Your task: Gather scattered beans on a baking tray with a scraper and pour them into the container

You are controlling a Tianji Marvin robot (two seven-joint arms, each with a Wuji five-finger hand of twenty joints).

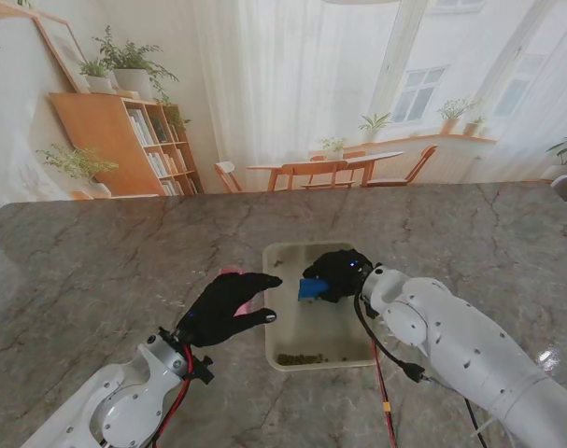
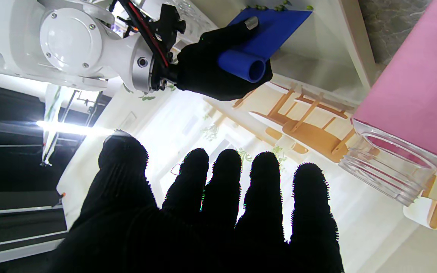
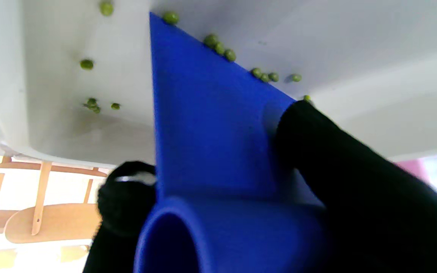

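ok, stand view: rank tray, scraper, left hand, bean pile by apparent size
1. tray
2. left hand, though it may sit nearer the camera, so unsure
3. bean pile and scraper look alike; the scraper is partly hidden by the right hand

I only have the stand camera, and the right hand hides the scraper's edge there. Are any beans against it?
Observer: Yes. The right wrist view shows a row of beans lying along the blue scraper edge, on the tray.
Operator: Any strays off to the side?
Observer: Several loose beans lie on the tray floor apart from the blade.
Operator: What is that pink thing by the left hand?
Observer: In the left wrist view, a clear container sits against a pink surface, beyond the open left hand.
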